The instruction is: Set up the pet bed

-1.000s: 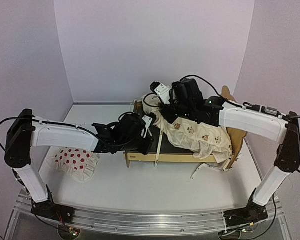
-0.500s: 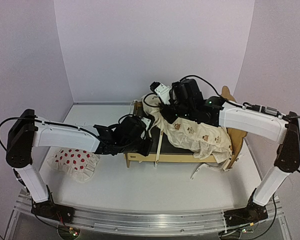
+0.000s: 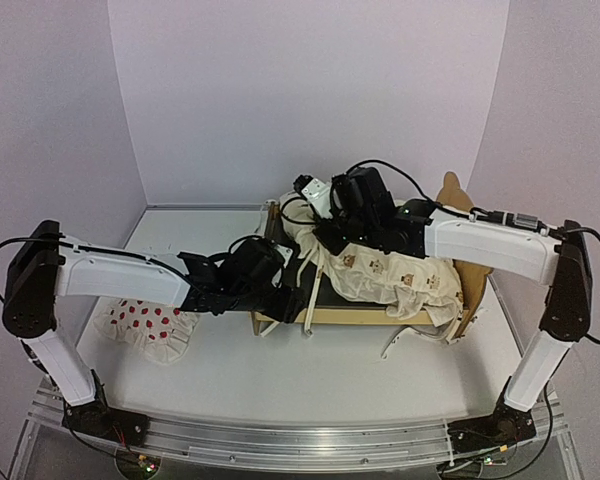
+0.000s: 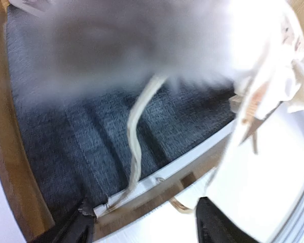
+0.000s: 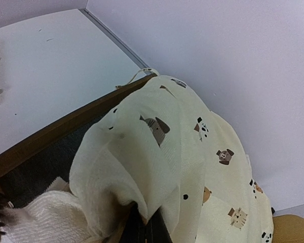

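Observation:
The pet bed [image 3: 360,316] stands mid-table, its eared headboard [image 3: 454,191] at the right. A cream animal-print quilt [image 3: 400,275] is heaped over its right half. My right gripper [image 3: 321,236] is shut on the quilt's left edge, and the wrist view shows the cloth [image 5: 192,152] pinched at my fingertips [image 5: 147,229]. My left gripper [image 3: 280,290] hovers open over the bed's near left corner. In its wrist view the jaws [image 4: 147,228] stand apart above the rail, with the dark grey base [image 4: 66,131] and a cream tie [image 4: 136,132] beyond. Nothing is between them.
A white red-dotted pillow [image 3: 145,322] lies on the table to the left of the bed, under my left arm. Loose quilt ties [image 3: 405,340] hang over the bed's front rail onto the white table [image 3: 310,385]. Walls close in the back and sides.
My left gripper has opened, let go of the quilt tie and dropped back toward the near left. My right gripper has kept hold of the quilt's edge and dipped a little.

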`<action>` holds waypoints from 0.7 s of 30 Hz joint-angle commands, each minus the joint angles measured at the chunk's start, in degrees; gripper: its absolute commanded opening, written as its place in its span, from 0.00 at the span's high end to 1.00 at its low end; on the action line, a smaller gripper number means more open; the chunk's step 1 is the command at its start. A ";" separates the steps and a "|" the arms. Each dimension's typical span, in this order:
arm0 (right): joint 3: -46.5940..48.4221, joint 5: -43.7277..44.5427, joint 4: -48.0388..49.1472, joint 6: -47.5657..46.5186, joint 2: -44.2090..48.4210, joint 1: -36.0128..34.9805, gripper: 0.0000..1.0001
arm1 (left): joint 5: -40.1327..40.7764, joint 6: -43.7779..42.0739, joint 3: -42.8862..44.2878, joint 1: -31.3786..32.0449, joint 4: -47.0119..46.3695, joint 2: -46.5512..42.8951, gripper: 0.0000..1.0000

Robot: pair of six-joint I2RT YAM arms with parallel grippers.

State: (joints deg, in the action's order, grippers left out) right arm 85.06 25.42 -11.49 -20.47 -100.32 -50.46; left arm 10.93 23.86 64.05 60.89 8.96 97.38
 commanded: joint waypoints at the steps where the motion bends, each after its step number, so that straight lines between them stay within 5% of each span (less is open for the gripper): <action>1: -0.86 3.34 1.85 1.42 -1.07 0.16 1.00 | -1.23 0.14 -3.29 1.13 2.75 -8.32 0.24; 8: -2.01 2.34 2.26 2.47 -1.81 0.10 1.00 | -2.62 0.62 -10.83 1.60 4.29 -14.47 0.24; 21: -2.93 -0.37 2.26 3.88 -5.46 0.14 1.00 | 3.04 3.49 -15.44 1.69 3.37 -8.42 0.30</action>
State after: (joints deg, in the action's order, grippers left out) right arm 82.84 24.58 -9.89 -17.72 -104.33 -50.54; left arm 11.58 26.47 49.35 62.37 13.53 87.05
